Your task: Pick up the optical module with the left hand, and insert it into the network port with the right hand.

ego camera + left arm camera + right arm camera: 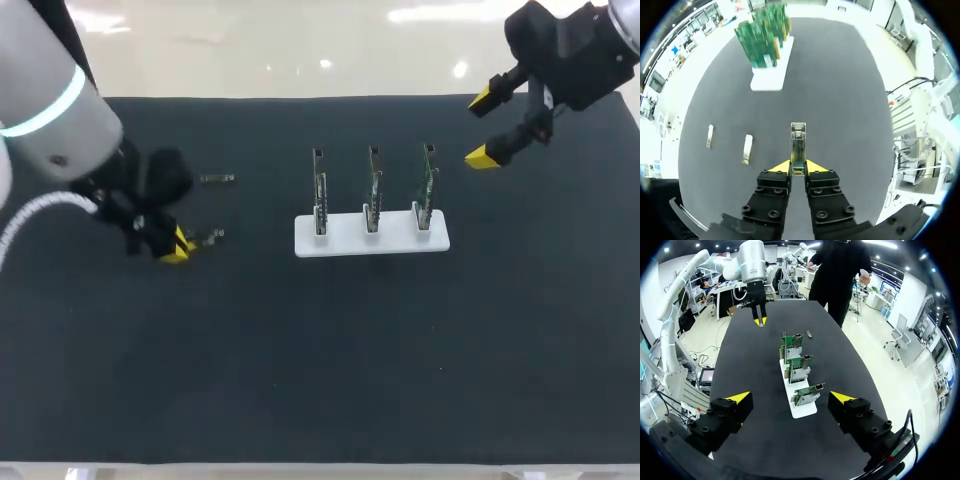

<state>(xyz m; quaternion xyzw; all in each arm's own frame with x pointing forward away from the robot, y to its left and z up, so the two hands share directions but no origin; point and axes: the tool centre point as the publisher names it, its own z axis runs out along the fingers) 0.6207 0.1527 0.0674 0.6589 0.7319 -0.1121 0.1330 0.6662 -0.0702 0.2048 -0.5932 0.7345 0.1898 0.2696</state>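
My left gripper (798,167) is shut on a slim silver optical module (798,145), which sticks out ahead of the yellow tips, low over the black mat. In the head view this gripper (178,245) is at the left, with the module's end (212,236) showing beside it. Three upright green boards with metal ports (372,190) stand in a white base (370,240) at mid table. My right gripper (482,128) hangs open, high at the back right of the boards. From its own view the right gripper (791,397) looks down the row, the nearest board (806,396) between its fingers.
Two loose modules (747,148) (710,136) lie on the mat beside my left gripper. One of them (218,178) shows in the head view behind the left gripper. The black mat (330,370) reaches wide in front of the base.
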